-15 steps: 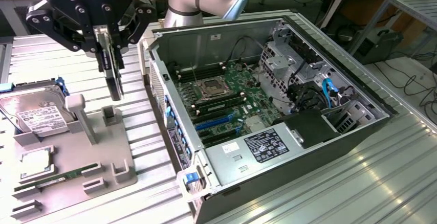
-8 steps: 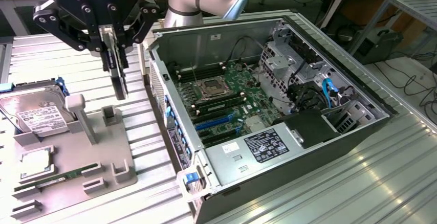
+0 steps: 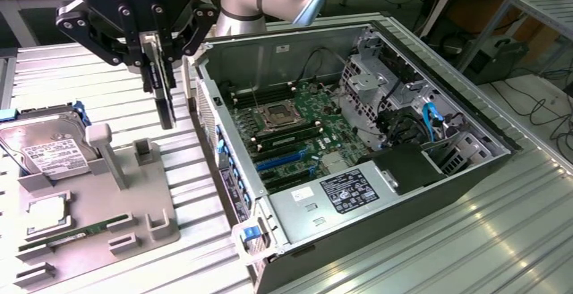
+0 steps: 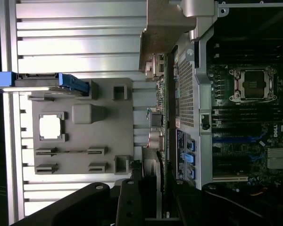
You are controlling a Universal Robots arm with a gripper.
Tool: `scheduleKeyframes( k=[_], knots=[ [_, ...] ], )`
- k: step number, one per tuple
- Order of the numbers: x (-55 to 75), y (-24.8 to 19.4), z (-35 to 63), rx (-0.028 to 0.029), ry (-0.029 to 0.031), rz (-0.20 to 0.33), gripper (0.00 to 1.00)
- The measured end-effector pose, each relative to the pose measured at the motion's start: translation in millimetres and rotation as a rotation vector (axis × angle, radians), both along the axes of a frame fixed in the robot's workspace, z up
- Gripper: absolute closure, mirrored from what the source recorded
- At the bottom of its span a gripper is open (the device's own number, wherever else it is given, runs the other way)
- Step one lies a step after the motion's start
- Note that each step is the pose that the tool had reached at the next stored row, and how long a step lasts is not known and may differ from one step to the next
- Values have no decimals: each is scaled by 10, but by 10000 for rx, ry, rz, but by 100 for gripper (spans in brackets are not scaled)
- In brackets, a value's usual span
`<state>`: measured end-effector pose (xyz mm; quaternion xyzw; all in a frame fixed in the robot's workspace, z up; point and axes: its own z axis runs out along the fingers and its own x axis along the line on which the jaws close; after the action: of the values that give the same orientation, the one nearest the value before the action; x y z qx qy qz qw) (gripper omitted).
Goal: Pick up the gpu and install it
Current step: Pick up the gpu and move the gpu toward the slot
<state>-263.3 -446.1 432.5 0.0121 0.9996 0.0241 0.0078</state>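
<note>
The hand (image 3: 164, 56), holding the gpu (image 3: 165, 103), hung over worktop (image 3: 501, 220) between the fixture tray (image 3: 134, 193) and the computer case (image 3: 403, 240), whose wall (image 3: 208, 116) rose just beside; the case lay open above the motherboard (image 3: 296, 126); cables (image 3: 428, 116) and drive cage (image 3: 372, 72) crowded the exterior view's right.

One gpu (image 3: 165, 103), one hard drive (image 3: 45, 148), one memory stick (image 3: 76, 235), one computer case (image 3: 259, 59) and seemingly one loose processor (image 3: 47, 213) are counted.

A ribbed metal table (image 3: 484, 240) is spread beneath the gripper (image 3: 161, 56). On it, a grey fixture tray (image 3: 94, 200) is laid below the gripper, and an open computer case (image 3: 268, 59) is set just beside the gripper, toward the exterior view's right.
</note>
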Motion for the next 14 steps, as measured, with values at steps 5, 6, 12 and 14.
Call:
scheduleKeyframes(
  k=[5, 6, 12, 14],
  knots=[
    [62, 0, -1, 1, -1, 0, 72],
    [71, 0, -1, 1, -1, 0, 72],
    [118, 0, -1, 1, 0, 0, 72],
    [140, 0, -1, 1, 0, 0, 72]
  ],
)
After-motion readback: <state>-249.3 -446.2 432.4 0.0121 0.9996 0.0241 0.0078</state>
